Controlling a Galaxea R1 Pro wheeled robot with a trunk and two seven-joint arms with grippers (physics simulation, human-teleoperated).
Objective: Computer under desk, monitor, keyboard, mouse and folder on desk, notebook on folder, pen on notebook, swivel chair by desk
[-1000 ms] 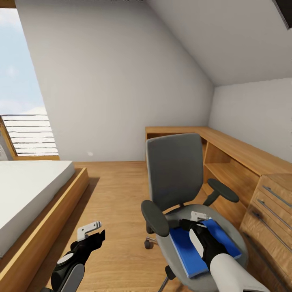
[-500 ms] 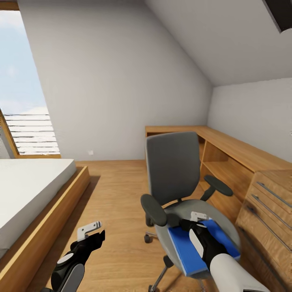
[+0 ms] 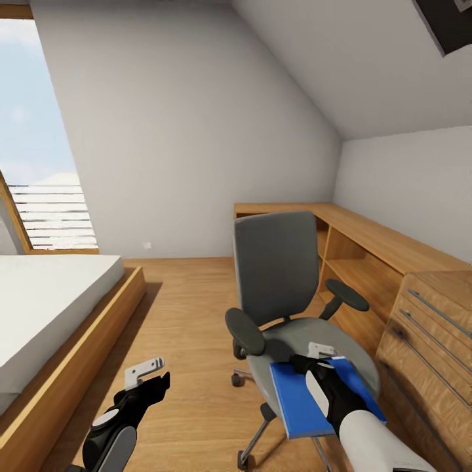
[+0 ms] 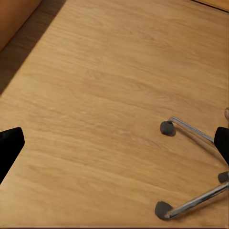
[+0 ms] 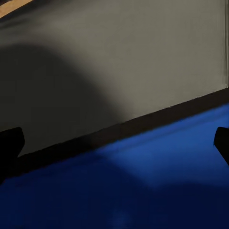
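Blue folder (image 3: 298,400) on the swivel chair (image 3: 278,282), right hand (image 3: 319,352) reaching over it.
Right fingers spread apart; left hand (image 3: 145,372) hovers low over the floor (image 3: 190,314), fingers apart too.

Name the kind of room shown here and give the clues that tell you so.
Most likely an attic bedroom with a work corner. Clues: a low bed with a white mattress in a wooden frame, a sloping ceiling, and a grey swivel chair beside a built-in wooden shelf unit.
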